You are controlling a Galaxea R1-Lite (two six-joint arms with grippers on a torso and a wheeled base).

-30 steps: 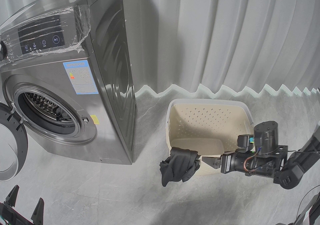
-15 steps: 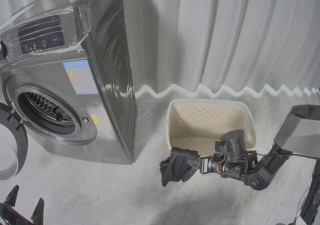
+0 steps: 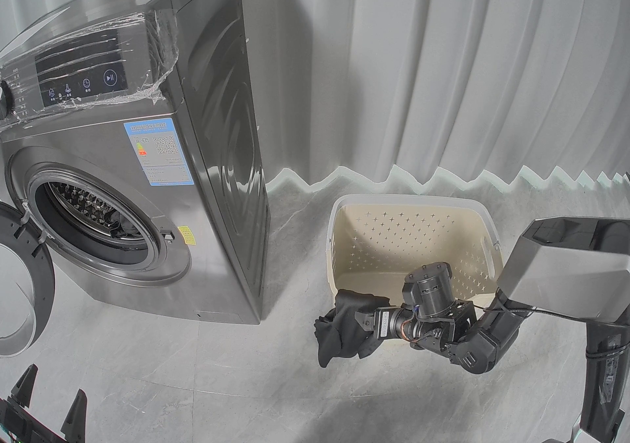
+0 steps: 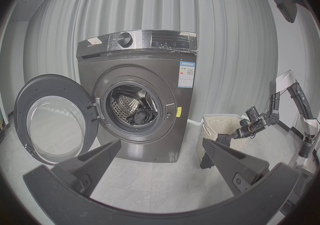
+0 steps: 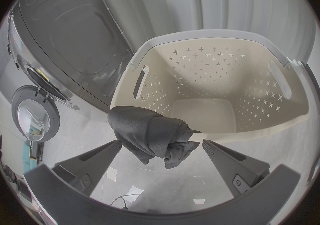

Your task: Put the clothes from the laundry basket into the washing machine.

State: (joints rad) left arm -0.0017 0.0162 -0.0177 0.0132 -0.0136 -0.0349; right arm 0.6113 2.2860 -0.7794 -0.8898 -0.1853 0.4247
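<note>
Though beside the splayed right hand (image 5: pixel 161 144), one garment (image 5: pixel 146 132) over one basket (image 5: pixel 213 34).

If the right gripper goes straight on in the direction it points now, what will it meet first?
Most likely the dark garment, which hangs over the near rim of the laundry basket, right in front of the open right gripper. Depth is unclear, so it may be touching the cloth.
</note>
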